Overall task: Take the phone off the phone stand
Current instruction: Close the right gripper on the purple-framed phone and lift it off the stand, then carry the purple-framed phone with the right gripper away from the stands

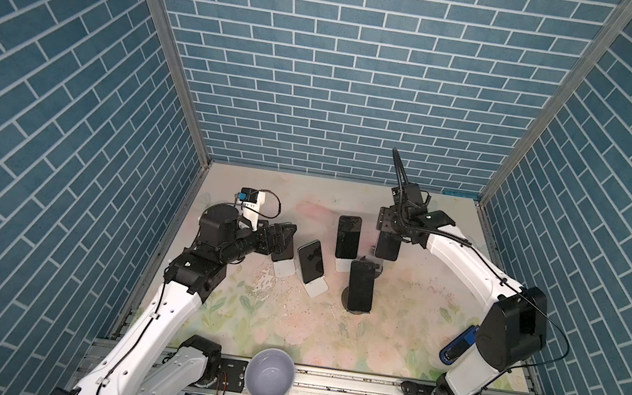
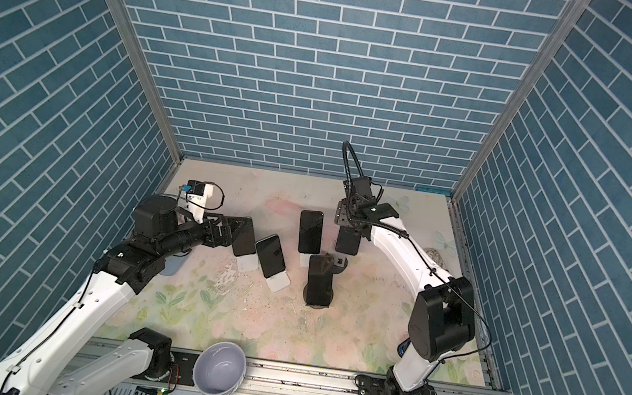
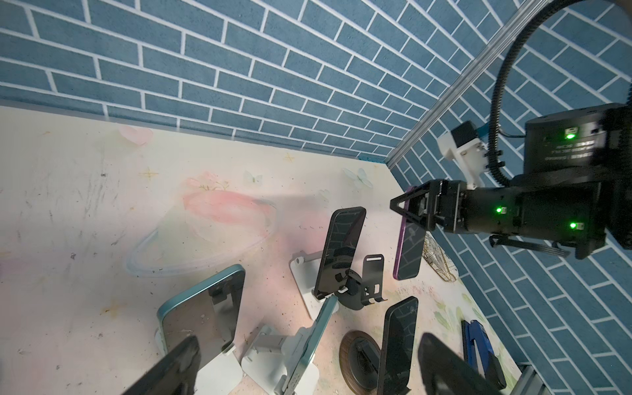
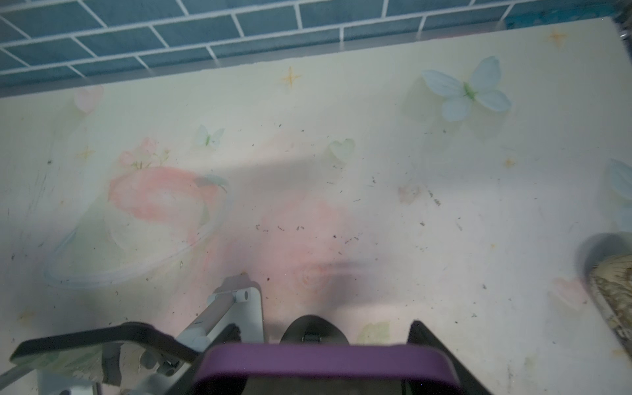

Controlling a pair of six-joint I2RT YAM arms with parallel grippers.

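R arm (image 1: 460, 265): rises from the front-right base, elbow high, white forearm running back and inward, wrist pitched down near the back of the surface (image 1: 288, 325). R jaws partly closed, clamped on the top edge of the purple phone (image 3: 408, 253), one finger each side. The phone hangs upright w/ dark glass face and glossy purple rim, out of the empty black stand (image 3: 371, 284) and just beside it. Can't tell if its lower edge touches the surface.

L arm (image 1: 164, 311): comes up from the front-left base, elbow bent, black forearm about level and aimed at centre. L jaws spread fully wide, holding nothing. In both top views they sit at the upper end of the leftmost phone (image 1: 284, 253); contact can't tell. In the L wrist view the two dark fingertips (image 3: 178, 366) stand well apart.

Leftmost phone and tilted phone (image 1: 310, 263) have teal rims and lean on white flat-plate stands. Back phone (image 1: 348, 236) is also on a white stand. Front phone (image 1: 360, 286) is on a round dark base. Surface is matte, w/ pale floral print, scuffed and speckled. Walls have a blue brick pattern. Glossy lilac mug (image 1: 269, 374) on the front rail.
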